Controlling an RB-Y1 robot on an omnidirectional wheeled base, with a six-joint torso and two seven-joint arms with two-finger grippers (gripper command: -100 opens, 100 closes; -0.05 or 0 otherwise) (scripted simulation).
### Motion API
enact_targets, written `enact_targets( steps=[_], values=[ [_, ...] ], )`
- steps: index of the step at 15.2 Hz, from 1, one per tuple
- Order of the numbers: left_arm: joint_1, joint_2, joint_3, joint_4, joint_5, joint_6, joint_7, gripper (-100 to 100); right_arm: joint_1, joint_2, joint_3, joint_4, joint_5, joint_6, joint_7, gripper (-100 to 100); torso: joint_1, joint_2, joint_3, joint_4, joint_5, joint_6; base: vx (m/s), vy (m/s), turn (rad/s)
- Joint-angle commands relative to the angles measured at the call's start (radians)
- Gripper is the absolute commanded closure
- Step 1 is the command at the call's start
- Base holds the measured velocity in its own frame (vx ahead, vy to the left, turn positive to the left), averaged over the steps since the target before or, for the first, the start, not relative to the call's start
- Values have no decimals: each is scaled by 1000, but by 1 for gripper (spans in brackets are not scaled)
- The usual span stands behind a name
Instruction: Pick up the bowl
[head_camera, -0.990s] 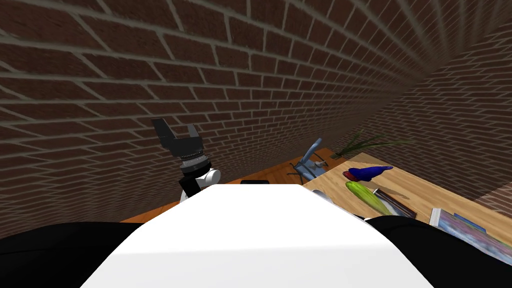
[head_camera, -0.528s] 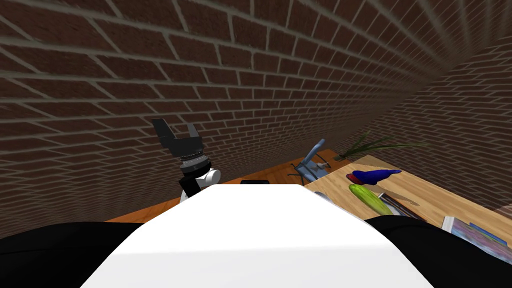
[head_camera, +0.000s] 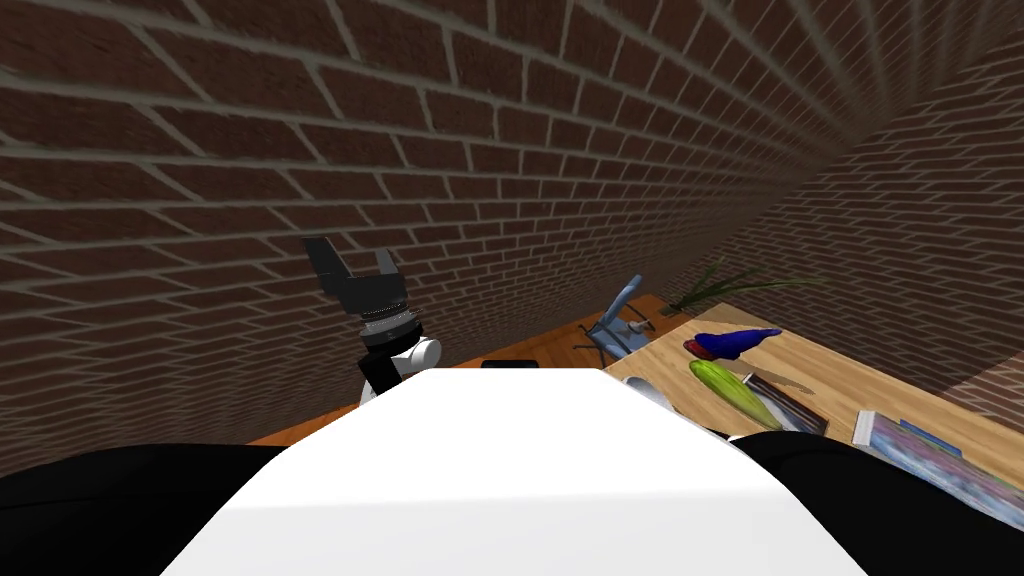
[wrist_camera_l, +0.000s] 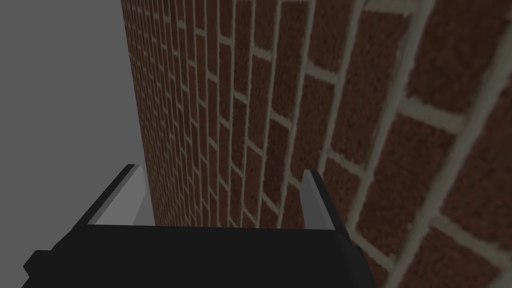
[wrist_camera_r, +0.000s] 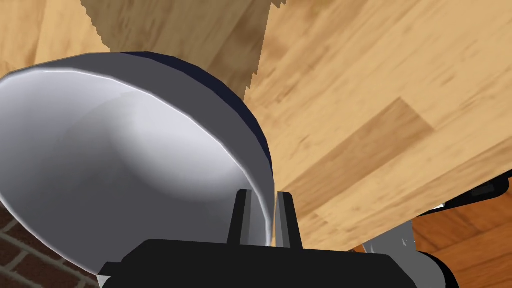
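Note:
A light grey bowl (wrist_camera_r: 125, 150) with a dark blue outside lies tilted over the wooden table (wrist_camera_r: 375, 75), close in front of my right hand. My right gripper (wrist_camera_r: 263, 195) is shut on the bowl's rim, one thin finger inside the wall and one outside. My left gripper (head_camera: 350, 258) is raised by the brick wall to the left, and its fingers (wrist_camera_l: 312, 195) stand open with nothing between them.
On the table (head_camera: 850, 375) to my right lie a blue and red object (head_camera: 735, 343), a long green vegetable (head_camera: 730, 390) and a flat picture book (head_camera: 930, 455). A blue-grey metal frame (head_camera: 615, 322) and a thin-leaved plant (head_camera: 720, 285) stand near the brick wall (head_camera: 500, 150).
The head view swayed a little to one side and back, so the camera moved, not the things on the table. The raised left arm kept its place. The right fingers have closed in.

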Motion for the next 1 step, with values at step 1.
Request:
enact_targets(
  steps=[1],
  values=[
    [0,0,0,0,0,0,0,0,0,0,0,0,0,0,0,100,0,0,0,0,0,0,11,7,-34]
  ],
)
